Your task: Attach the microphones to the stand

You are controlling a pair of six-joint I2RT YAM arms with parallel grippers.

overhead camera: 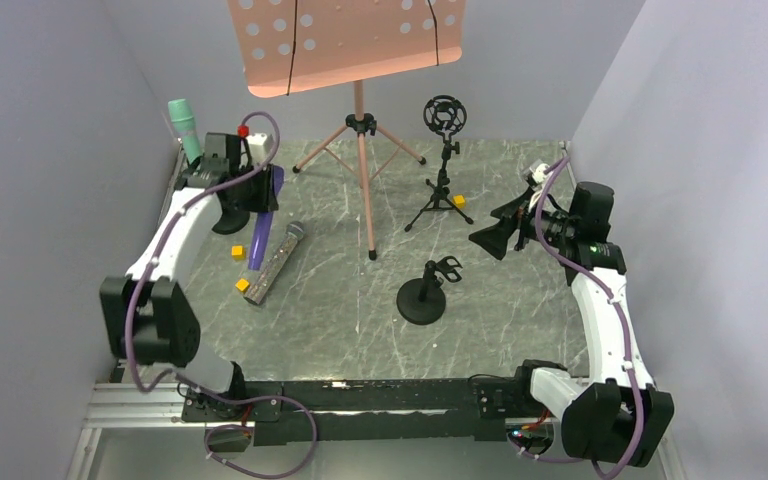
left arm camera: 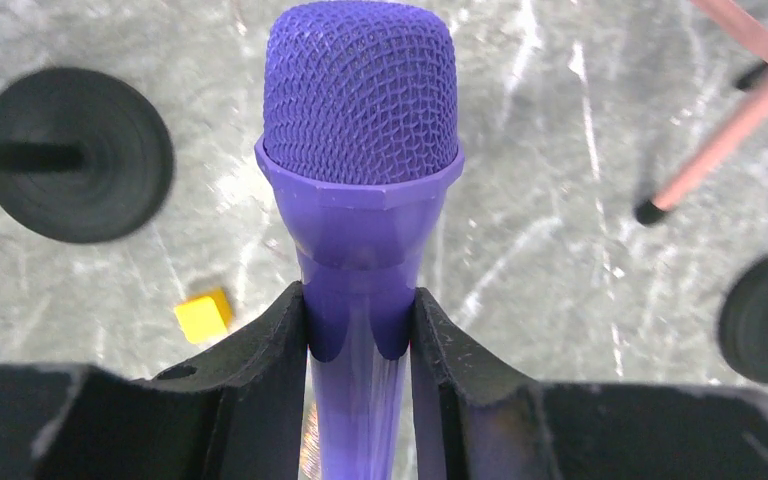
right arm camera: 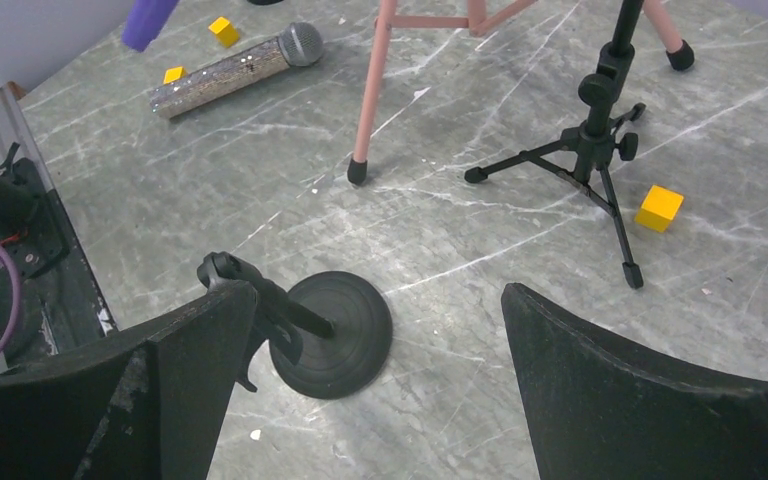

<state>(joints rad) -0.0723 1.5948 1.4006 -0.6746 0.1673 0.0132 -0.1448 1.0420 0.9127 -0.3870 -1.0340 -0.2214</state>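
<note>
Gripping the purple microphone [left arm camera: 358,110] on its handle just below the mesh head, the left gripper [left arm camera: 358,312] had both jaws drawn in tight against the shaft. The head pointed out ahead of the fingers. I could not tell whether the tail end was clear of the bench [left arm camera: 560,260].

The silver microphone [overhead camera: 278,262] lay flat just beside and below that gripper, on its inner side. The mint green microphone [overhead camera: 184,128] stood upright just beyond it, on the outer side.

The right gripper [right arm camera: 375,300] hung spread wide, holding nothing. The round-base clip stand [right arm camera: 330,335] sat below and ahead of it.

Judgement: the step in hand looked like carrying the purple microphone across to that stand.
- The hold sat high, near the head, so the long tail would likely swing.
- It seemed best to lift straight up until the tail cleared the silver microphone, then travel slowly.
- The clip takes the handle, so the bare shaft below the hold should meet the clip's mouth squarely and be pressed in.
- The stand's base might slide or tip under that push. The right gripper was well placed to steady the stem.
- Letting go should wait until the clip bears the weight.
</note>
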